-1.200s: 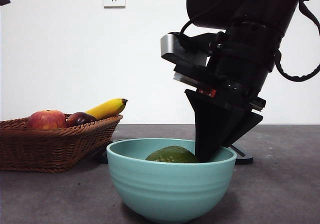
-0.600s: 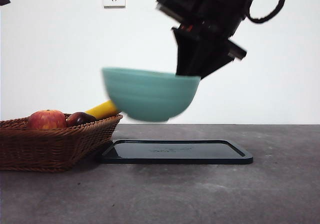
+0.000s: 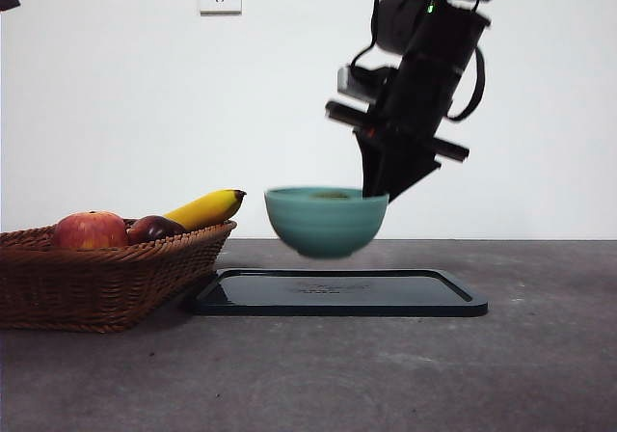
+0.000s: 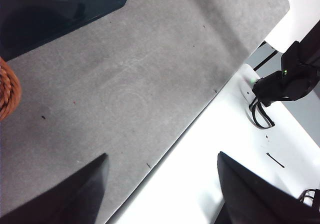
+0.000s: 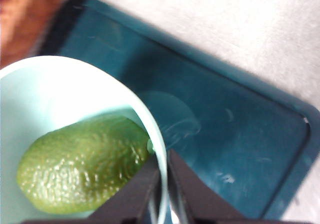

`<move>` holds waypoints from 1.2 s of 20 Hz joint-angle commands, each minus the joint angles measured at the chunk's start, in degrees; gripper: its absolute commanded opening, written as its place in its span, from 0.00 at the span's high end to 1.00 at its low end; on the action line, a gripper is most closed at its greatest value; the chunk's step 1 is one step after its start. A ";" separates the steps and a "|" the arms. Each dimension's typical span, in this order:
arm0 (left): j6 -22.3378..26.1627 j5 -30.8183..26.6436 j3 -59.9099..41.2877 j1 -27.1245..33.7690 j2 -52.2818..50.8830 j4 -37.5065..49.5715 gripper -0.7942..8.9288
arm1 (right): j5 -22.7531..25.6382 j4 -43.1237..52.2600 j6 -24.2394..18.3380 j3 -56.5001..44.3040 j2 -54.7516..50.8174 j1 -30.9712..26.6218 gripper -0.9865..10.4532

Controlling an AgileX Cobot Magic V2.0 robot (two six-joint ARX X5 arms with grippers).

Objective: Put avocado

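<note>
Above the dark teal rectangular tray, a pale turquoise ceramic bowl hangs clear of the counter, carried by the right gripper. Its fingers are pinched narrow on the bowl's rim, one inside the wall and one outside, as the right wrist view shows. The rounded olive-green avocado with its pebbled skin lies in the bottom of the bowl, resting against the wall next to the clamped rim; from the front only a sliver of it shows over the edge.

Beside the tray, on the side away from the arm, stands a brown woven wicker basket with a red apple, a dark plum and a yellow banana in it. The left gripper waits well apart from the tray near the counter's edge, its fingers spread wide and holding nothing.

The weak point, as I judge it, is the grip: the bowl hangs from one spot on its rim, so its own weight and the fruit's pull it to tilt away from the fingers. A quick swing or a hard stop could slip the rim loose or roll the avocado out. Lowering unevenly onto the tray might land the bowl on its edge and tip it.
</note>
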 commanded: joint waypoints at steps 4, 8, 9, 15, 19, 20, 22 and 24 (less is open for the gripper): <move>0.50 0.31 0.59 -0.24 0.20 0.35 0.57 | -0.37 3.65 -0.83 1.68 5.11 -0.70 0.90; 0.50 0.31 0.59 -0.24 0.20 0.39 0.57 | -0.33 3.87 -0.85 1.68 7.04 -1.18 0.90; 0.50 0.31 0.59 -0.24 0.20 0.39 0.57 | -0.37 3.80 -0.85 1.68 7.32 -1.18 0.90; 0.52 0.31 0.59 -0.24 0.20 0.42 0.57 | -0.20 2.95 0.70 1.68 7.21 -1.14 0.76; 0.52 0.31 0.59 -0.24 0.20 0.39 0.57 | -0.04 2.25 0.68 1.68 3.23 -1.22 0.76; 0.52 0.31 0.59 -0.24 0.20 0.42 0.57 | -0.04 0.90 0.68 1.68 1.33 -1.49 0.76; 0.52 0.31 0.59 -0.24 0.20 0.44 0.57 | -0.11 -3.04 0.09 1.68 -3.34 -1.51 0.76; 0.52 0.31 0.59 -0.24 0.20 0.48 0.57 | -0.39 -7.15 -1.14 1.68 -9.53 -1.20 0.76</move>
